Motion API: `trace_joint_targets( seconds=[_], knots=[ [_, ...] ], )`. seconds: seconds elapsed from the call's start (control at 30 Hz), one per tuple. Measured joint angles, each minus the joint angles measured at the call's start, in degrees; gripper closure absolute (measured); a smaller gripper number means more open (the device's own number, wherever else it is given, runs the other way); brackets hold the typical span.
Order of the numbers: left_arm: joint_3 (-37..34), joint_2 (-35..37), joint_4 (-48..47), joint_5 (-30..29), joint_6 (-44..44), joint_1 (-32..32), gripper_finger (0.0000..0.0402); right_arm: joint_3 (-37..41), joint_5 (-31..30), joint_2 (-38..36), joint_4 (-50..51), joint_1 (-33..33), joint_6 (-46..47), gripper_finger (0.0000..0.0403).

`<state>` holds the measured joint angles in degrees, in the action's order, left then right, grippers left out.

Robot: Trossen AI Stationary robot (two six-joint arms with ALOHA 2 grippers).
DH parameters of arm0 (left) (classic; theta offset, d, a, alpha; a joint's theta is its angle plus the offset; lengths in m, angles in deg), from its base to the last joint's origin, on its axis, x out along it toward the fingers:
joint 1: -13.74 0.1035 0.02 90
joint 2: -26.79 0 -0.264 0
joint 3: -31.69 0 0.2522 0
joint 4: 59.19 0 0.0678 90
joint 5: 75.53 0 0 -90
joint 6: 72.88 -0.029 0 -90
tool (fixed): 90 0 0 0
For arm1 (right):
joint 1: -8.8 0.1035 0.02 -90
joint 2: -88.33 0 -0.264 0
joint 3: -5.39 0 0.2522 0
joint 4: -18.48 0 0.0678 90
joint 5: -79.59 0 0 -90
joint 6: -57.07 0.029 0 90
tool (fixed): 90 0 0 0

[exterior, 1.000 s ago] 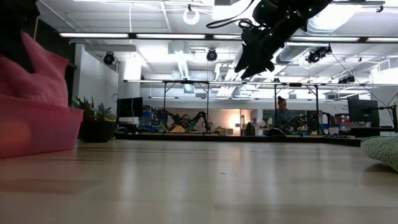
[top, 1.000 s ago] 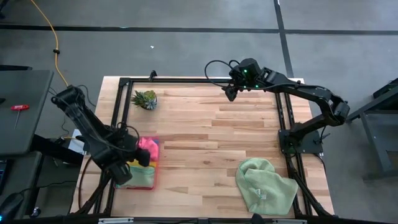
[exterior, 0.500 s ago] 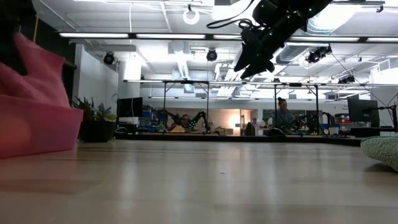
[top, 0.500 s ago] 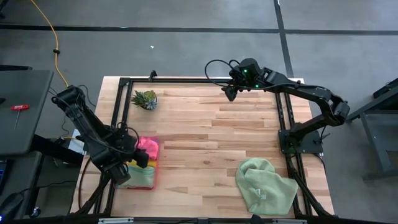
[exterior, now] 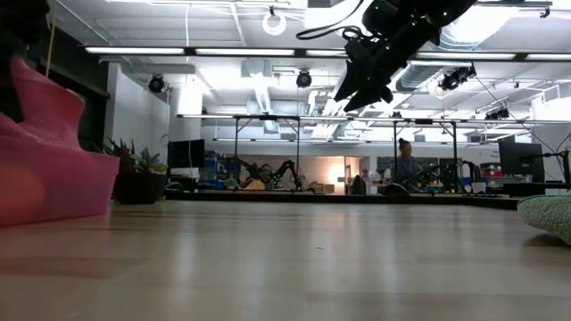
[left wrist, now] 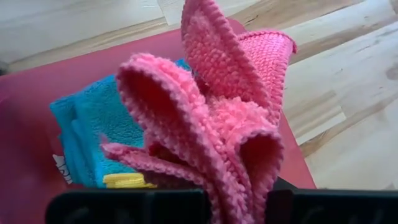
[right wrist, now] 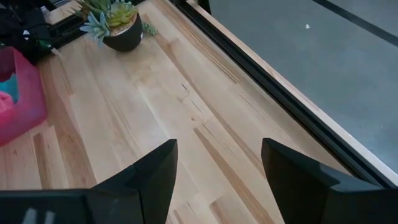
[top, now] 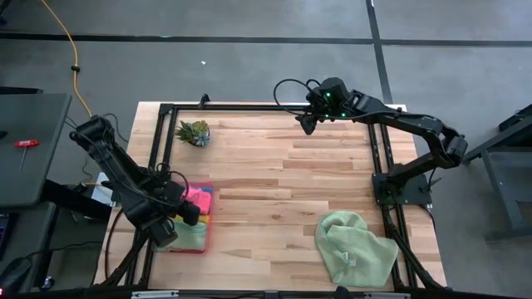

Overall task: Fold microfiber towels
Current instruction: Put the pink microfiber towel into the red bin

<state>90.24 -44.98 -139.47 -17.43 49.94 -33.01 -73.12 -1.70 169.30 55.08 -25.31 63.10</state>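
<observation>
A robotics lab: ceiling strip lights, more robot arms on benches behind.

No readable text anywhere.
White tag on the teal towel carries marks (too small to read); nothing else lettered.

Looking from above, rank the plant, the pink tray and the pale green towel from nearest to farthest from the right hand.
From the right hand, at the table's far edge:
1. Plant, far left corner.
2. Pale green towel, near right corner.
3. Pink tray, near left side.
The towel and tray are nearly too close to call.
</observation>
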Motion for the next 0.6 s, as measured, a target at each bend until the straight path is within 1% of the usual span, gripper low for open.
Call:
trace_joint_targets(
  seconds=[0.1, 0.27, 0.47, 0.6],
  knots=[
    [0.0, -0.7, 0.2, -0.2, 0.6, 0.8, 0.0399, 0.0, 0.0, 0.0, 0.0, 0.0, 0.4, 0.0178],
    [0.5, -0.4, 0.0, -3.9, 1.7, 2.7, 0.0398, 0.0, 0.0, 0.0, 0.0, 0.0, 0.6, 0.0178],
    [2.8, 2.3, 0.1, -12.6, 4.1, 3.7, 0.0399, 0.0, 0.0, 0.0, -0.1, 0.0, 0.4, 0.0178],
    [2.8, 2.3, -0.3, -12.1, 4.0, 3.7, 0.0400, 0.0, -0.2, 0.0, -0.1, 0.0, 0.0, 0.0178]
  ],
)
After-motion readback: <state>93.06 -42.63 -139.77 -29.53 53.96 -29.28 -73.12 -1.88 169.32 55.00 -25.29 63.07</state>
